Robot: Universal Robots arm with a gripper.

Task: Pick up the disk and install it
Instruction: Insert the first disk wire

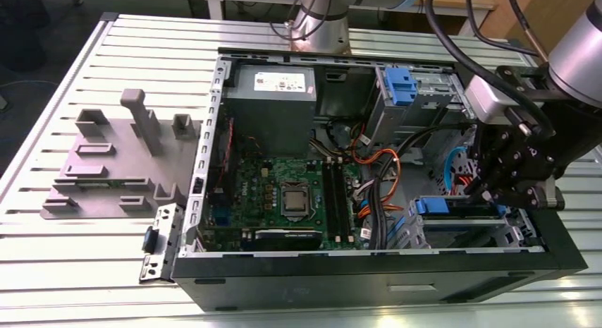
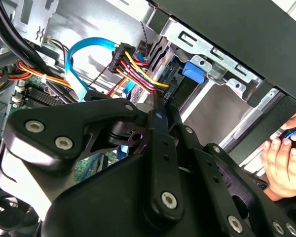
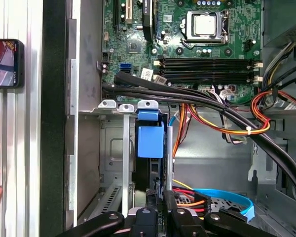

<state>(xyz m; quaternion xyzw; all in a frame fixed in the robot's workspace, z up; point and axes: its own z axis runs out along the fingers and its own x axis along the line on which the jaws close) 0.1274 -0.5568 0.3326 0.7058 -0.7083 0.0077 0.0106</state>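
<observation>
Status: the disk looks mostly installed. It stands on edge in the drive cage at the front end of the open PC case, blue bracket tab facing out toward the motherboard. In the exterior view the same blue bracket sits in the cage at the case corner nearest the camera, on that view's right. Whether it is fully seated or latched cannot be told; the bracket tab stands just proud of the cage's metal ears. No cables appear plugged into it; the SATA/power bundle hangs loose just beside the bay.

The gripper is down inside the case, directly over the rear edge of the disk. Its black fingers sit close together, with the disk's edge between or right at them. Judgement: narrow, likely pinching or pushing the disk, but actual contact is hidden, so grip state cannot be told for certain.

Arm pose: wrist reaches in over the case's side wall from the exterior view's right, gripper body tilted down into the cage, cables trailing up behind it.

Elsewhere: a grey fixture plate lies on the slatted table, near the exterior view's left edge. A person's hand rests outside the case wall in the second wrist view.
</observation>
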